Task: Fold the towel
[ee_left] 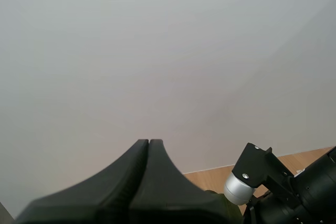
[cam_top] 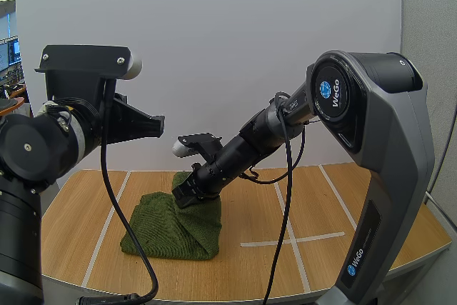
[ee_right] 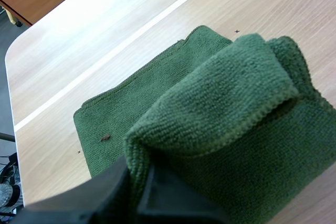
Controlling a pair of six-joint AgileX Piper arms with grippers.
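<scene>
Towel (cam_top: 168, 230), dark green, sits bunched on the wooden bench (cam_top: 314, 198) between the white tape lines (cam_top: 105, 230), its rear edge pulled up into a peak. The right claw (cam_top: 187, 192) is down on that peak, its arm slanting in from the right. The left claw (cam_top: 146, 125) hangs high above the bench's left side, well clear of the cloth. Over to the left wrist view: the left claw (ee_left: 149, 145) is closed on nothing, both fingers pressed together as one dark wedge, and beyond it there's a strip of bench (ee_left: 310, 157) with the right arm beside it. Right wrist view now: the right claw (ee_right: 137, 179) has its tips pinching a fold of towel (ee_right: 220, 103). That's a doubled flap raised over the flat layer lying on the bench (ee_right: 79, 19), and one of the white tape lines runs near the towel's edge.
</scene>
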